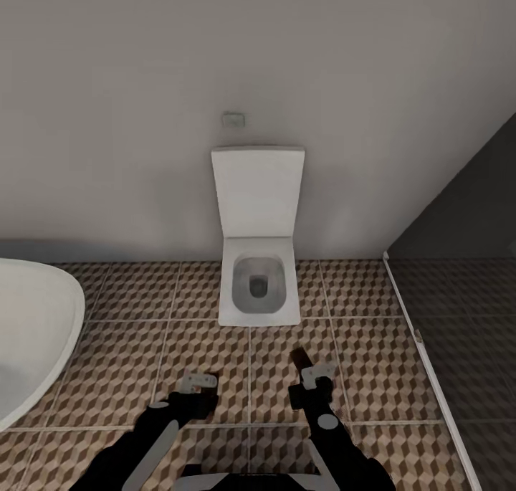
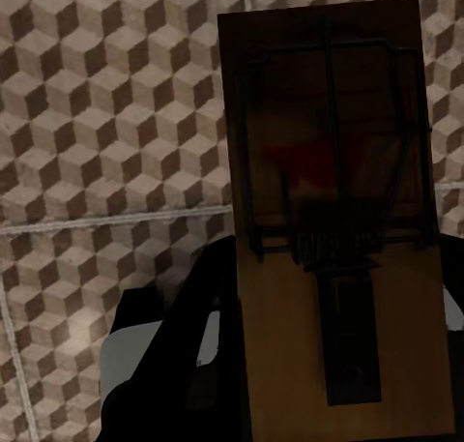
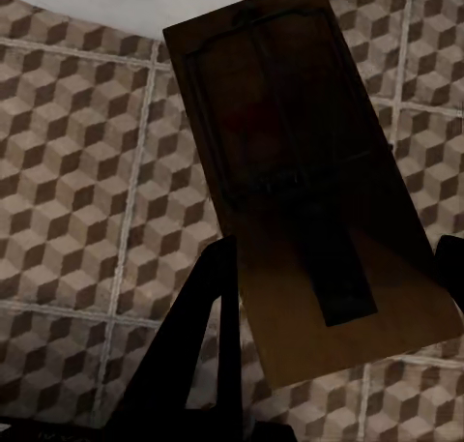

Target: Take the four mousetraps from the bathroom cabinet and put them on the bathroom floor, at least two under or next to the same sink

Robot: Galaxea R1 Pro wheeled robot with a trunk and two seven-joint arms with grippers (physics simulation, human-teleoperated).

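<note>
A smooth white curved bathtub (image 1: pixel 29 340) sits at the left on the cube-patterned tiled floor (image 1: pixel 136 348). The left gripper (image 1: pixel 197 383), held low, is clamped on a flat wooden mousetrap (image 2: pixel 333 229) with dark wire bars. A boxy white toilet (image 1: pixel 258 261) stands ahead. The right gripper (image 1: pixel 315 374) clasps a second mousetrap (image 3: pixel 300 181).
</note>
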